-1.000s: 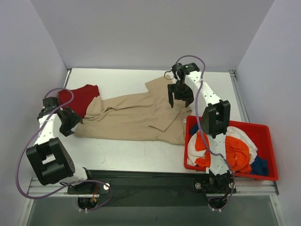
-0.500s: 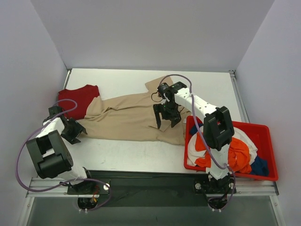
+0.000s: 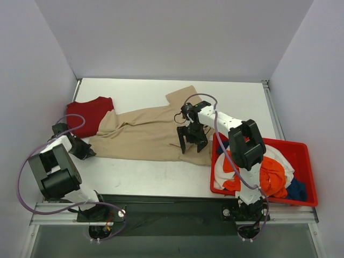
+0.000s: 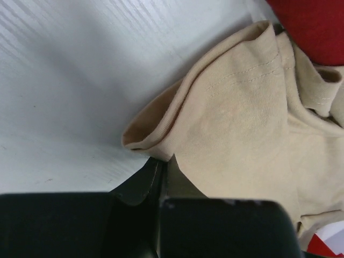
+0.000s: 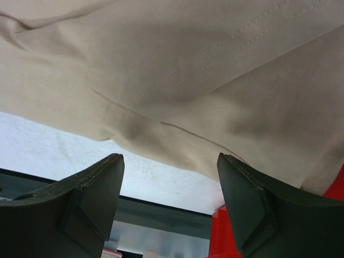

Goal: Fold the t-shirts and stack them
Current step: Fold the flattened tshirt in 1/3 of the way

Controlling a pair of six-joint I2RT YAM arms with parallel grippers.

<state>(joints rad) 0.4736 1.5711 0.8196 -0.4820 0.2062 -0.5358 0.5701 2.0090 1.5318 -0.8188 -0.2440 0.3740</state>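
While left claw (image 4: 163, 165) pinches the beige t-shirt (image 4: 247, 123), right claw (image 5: 169, 161) hangs wide open.

No legible text or markings.
Nothing readable on beige t-shirt (image 3: 145, 134), dark red t-shirt (image 3: 88, 112), red bin (image 3: 285, 142) or worktop (image 3: 140, 172); plain surfaces, no labels, brands or numbers in any view.

Beige tee (image 3: 145, 131) spread, rumpled, overlapping dark red tee (image 3: 88, 112).

Five t-shirts (image 3: 145, 134), one bin (image 3: 295, 149)
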